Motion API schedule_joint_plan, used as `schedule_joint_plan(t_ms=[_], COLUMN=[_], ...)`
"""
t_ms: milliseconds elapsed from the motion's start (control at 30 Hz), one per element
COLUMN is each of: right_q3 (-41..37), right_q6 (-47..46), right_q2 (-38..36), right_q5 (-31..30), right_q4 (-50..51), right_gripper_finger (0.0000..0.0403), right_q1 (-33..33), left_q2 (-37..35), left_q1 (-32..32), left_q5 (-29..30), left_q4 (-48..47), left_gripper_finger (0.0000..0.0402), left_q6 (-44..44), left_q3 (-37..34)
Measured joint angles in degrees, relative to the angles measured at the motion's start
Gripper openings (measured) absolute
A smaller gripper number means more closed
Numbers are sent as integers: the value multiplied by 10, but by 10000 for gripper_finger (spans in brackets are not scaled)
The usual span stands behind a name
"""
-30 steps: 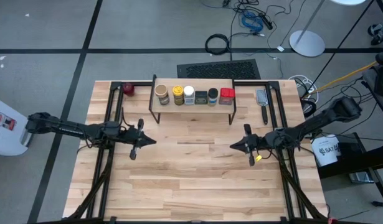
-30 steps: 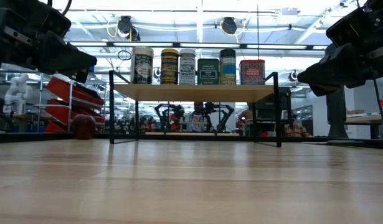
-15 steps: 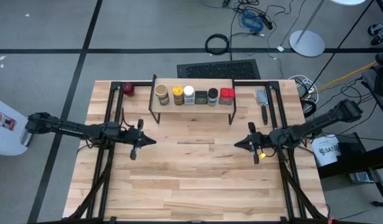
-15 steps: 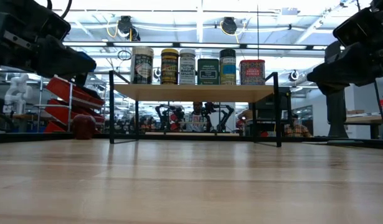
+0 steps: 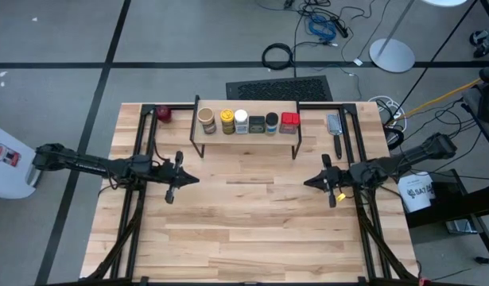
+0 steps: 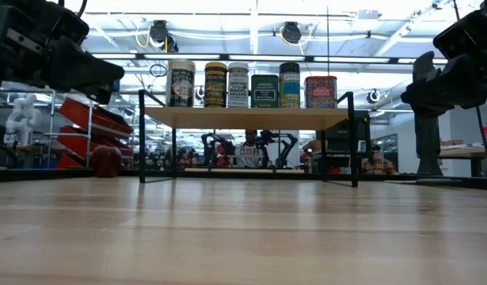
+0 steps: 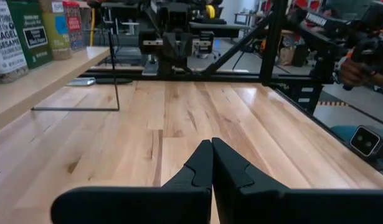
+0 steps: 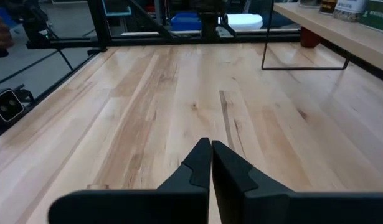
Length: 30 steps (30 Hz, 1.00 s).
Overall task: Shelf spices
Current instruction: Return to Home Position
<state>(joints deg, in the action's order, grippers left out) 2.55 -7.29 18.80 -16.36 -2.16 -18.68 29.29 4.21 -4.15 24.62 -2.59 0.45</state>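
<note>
Six spices stand in a row on the shelf (image 5: 246, 133), a wood plank on thin black legs near the table's far edge: tan-topped jar (image 5: 207, 121), yellow-topped jar (image 5: 227, 121), white-capped jar (image 5: 241, 120), two dark ones (image 5: 257, 123) (image 5: 272, 122), and the red square tin (image 5: 289, 121). In the low view the same row (image 6: 251, 85) stands upright on the plank (image 6: 247, 117). My left gripper (image 5: 198, 179) hovers shut over the table's left half. My right gripper (image 5: 305, 183) hovers shut over the right half. Both point toward the table's middle.
A small dark-red round object (image 5: 164, 114) lies left of the shelf by the far edge. A metal grater (image 5: 335, 127) lies right of the shelf. Bare wood (image 5: 248, 222) stretches between the grippers and toward the near edge.
My right gripper has drawn back toward the table's right edge, staying shut and level.
</note>
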Motion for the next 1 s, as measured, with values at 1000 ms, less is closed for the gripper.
schedule_joint_plan(t_ms=[1000], right_q3=[-17], right_q6=[79], right_q2=[-182], right_q5=[44], right_q4=[-6], right_gripper_finger=[0], right_q1=[0], left_q2=[-2], left_q1=[0], left_q5=[-4], left_q4=[5], left_gripper_finger=[2], left_q6=[0], left_q3=[0])
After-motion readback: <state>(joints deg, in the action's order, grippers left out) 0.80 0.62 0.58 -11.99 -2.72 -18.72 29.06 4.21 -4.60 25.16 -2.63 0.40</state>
